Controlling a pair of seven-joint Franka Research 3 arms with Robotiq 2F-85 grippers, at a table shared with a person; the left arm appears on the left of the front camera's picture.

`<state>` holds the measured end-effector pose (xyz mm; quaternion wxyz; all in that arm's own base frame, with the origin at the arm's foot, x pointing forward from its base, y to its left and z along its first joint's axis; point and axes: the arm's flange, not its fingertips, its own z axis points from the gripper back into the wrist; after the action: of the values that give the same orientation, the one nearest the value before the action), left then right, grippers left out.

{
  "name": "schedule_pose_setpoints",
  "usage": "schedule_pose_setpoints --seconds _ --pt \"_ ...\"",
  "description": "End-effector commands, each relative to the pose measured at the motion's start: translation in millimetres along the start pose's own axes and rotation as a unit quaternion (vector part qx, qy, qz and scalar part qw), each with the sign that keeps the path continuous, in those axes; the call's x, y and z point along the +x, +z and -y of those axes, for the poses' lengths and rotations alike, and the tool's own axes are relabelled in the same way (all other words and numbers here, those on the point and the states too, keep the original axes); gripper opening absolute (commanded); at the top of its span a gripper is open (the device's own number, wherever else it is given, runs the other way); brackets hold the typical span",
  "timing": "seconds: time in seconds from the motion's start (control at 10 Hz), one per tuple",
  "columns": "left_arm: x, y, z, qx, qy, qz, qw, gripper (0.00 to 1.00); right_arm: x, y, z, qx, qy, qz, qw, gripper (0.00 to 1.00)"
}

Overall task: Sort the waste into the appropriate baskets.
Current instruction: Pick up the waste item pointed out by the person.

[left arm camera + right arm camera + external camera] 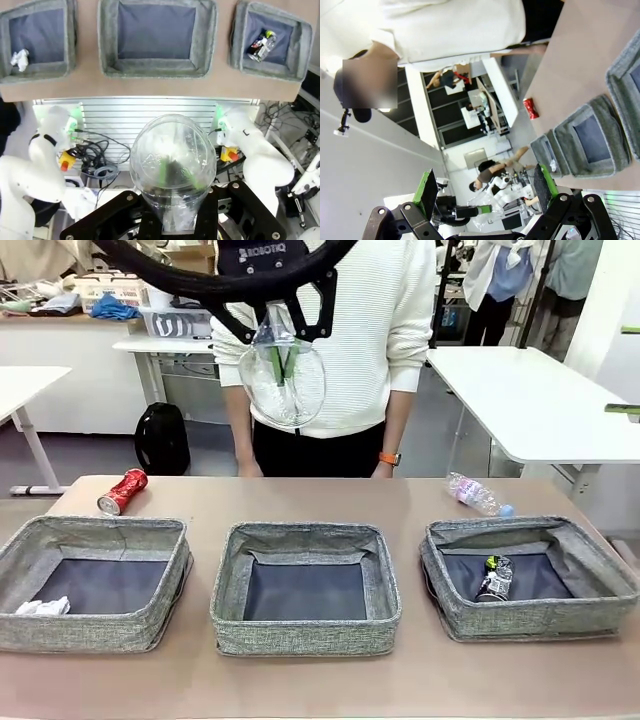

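Baskets, three grey ones in a row, lie well below the raised left gripper, which is clenched on a clear plastic cup. The right gripper gapes, holding nothing. Lower right of the left gripper lies a clear bottle; lower left, a crushed red can. A dark can sits in the right-hand basket, a white paper ball in the left-hand one.

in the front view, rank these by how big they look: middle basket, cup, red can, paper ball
1. middle basket
2. cup, held up near the camera, so it may look oversized
3. red can and paper ball: about alike, not ranked
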<state>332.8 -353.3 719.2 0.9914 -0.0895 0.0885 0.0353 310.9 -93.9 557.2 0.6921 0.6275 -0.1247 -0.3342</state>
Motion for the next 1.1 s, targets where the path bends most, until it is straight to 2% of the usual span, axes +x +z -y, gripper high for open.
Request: schedule_pose_setpoints --seconds 0.0,0.2,0.3,0.4,1.0 --pt "-14.3 28.2 5.2 0.001 0.013 -0.014 1.0 0.05 1.7 -2.6 -1.5 0.012 0.011 -0.003 1.0 1.0" --pt "-19.3 44.9 6.6 0.0 0.007 -0.001 1.0 0.05 1.7 -2.6 -1.5 0.012 0.011 -0.003 1.0 1.0" --pt "-19.1 45.9 5.4 -0.019 0.006 0.001 1.0 0.05 1.7 -2.6 -1.5 0.012 0.011 -0.003 1.0 1.0" --pt "-19.4 33.7 -1.8 0.002 -0.003 0.0 1.0 0.05 1.7 -2.6 -1.5 0.012 0.011 -0.003 1.0 1.0" --pt "-19.4 33.7 -1.8 0.002 -0.003 0.0 1.0 0.05 1.7 -2.6 -1.5 0.012 0.011 -0.003 1.0 1.0"
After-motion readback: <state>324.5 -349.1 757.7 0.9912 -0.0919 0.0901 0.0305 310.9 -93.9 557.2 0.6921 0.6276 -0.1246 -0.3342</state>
